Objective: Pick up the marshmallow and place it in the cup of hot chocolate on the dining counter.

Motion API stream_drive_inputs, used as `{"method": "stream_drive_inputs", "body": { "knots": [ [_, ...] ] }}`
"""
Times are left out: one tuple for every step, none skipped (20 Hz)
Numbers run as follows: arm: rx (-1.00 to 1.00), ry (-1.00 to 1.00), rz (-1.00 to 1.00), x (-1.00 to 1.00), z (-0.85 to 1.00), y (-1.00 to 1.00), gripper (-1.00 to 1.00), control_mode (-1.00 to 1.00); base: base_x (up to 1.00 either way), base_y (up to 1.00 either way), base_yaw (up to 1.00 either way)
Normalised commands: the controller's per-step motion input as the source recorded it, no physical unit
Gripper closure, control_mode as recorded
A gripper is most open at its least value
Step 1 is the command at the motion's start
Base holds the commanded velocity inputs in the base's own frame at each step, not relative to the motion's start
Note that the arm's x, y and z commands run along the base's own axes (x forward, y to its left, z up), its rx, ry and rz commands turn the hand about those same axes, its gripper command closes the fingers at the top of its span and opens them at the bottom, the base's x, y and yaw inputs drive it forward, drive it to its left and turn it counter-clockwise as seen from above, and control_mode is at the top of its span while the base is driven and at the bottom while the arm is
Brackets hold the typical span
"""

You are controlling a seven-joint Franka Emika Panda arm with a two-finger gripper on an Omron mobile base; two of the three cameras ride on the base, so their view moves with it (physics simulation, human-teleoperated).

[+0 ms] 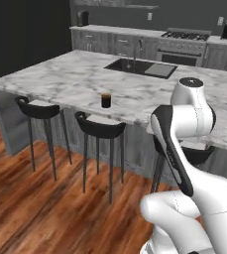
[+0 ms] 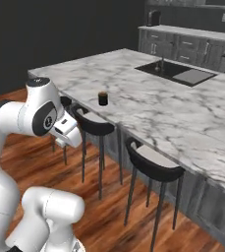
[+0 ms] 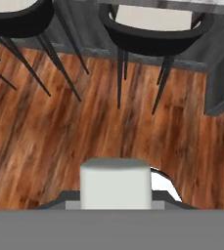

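The marshmallow point(image 3: 115, 182), a white squarish block, sits large at the bottom of the hand view, and my gripper point(image 3: 115, 201) is shut on it. It hides most of the fingers. Below it lie wooden floor and stool legs. The hand point(image 2: 67, 132) hangs in front of the stools, short of the dining counter point(image 2: 182, 115) and above the level of its top. The cup of hot chocolate point(image 1: 106, 100) point(image 2: 102, 98), a small dark mug, stands upright near the front edge of the white marble dining counter point(image 1: 65, 74).
Black stools point(image 1: 100, 130) point(image 2: 153, 167) line the counter's front, their seats tucked under its edge. A black sink with a faucet point(image 1: 137, 66) point(image 2: 175, 71) lies further back on the slab. Grey cabinets and a stove point(image 1: 184, 42) stand along the far wall.
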Motion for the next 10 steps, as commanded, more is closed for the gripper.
{"method": "stream_drive_inputs", "body": {
  "knots": [
    [0.0,0.0,0.0,0.0,0.0,0.0,1.0,1.0,0.64,1.0,-0.34],
    [0.0,0.0,0.0,0.0,0.0,0.0,1.0,1.0,0.59,1.0,-0.34],
    [0.0,0.0,0.0,0.0,0.0,0.0,1.0,1.0,0.55,1.0,-0.33],
    [0.0,0.0,0.0,0.0,0.0,0.0,1.0,1.0,0.52,1.0,-0.33],
    [0.0,0.0,0.0,0.0,0.0,0.0,1.0,1.0,0.5,1.0,-0.33],
    [0.0,0.0,0.0,0.0,0.0,0.0,1.0,1.0,0.52,1.0,-0.32],
    [0.0,0.0,0.0,0.0,0.0,0.0,1.0,1.0,0.5,1.0,-0.3],
    [0.0,0.0,0.0,0.0,0.0,0.0,1.0,1.0,0.38,1.0,-0.28],
    [0.0,0.0,0.0,0.0,0.0,0.0,1.0,1.0,0.35,1.0,-0.28],
    [0.0,0.0,0.0,0.0,0.0,0.0,1.0,1.0,0.34,1.0,-0.28]
  ]
}}
